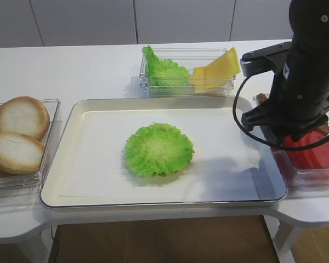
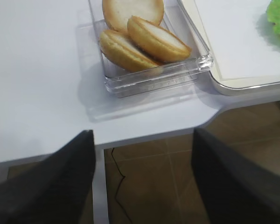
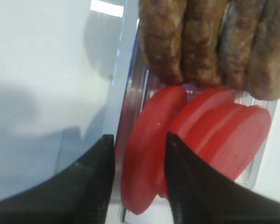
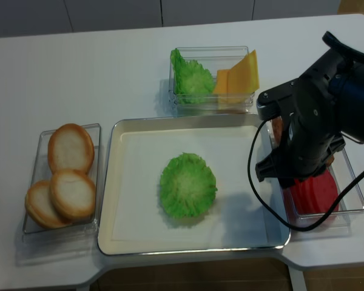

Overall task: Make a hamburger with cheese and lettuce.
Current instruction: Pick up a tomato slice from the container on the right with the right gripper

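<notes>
PROGRESS: early; hamburger point(image 1: 158, 149) is only a lettuce leaf on the tray point(image 1: 71, 118), well left of the right jaws point(image 3: 140, 163); cheese point(image 1: 219, 68) in its bin, unplaced | VIEWS: right wrist shows jaws parted astride a tomato slice point(image 3: 149, 140), patties point(image 3: 214, 42) beyond, grip unconfirmed; left jaws point(image 2: 142, 154) gape, empty, near buns point(image 2: 144, 37)

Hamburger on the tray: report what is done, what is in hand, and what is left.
Done: one lettuce leaf lies flat on the tray as the hamburger's base, nothing on it yet. In hand: the right hand is down in the side container, its fingers either side of a tomato slice, not visibly clamped. Left: the cheese is in its bin, the buns in theirs. The left hand is open, empty.
</notes>
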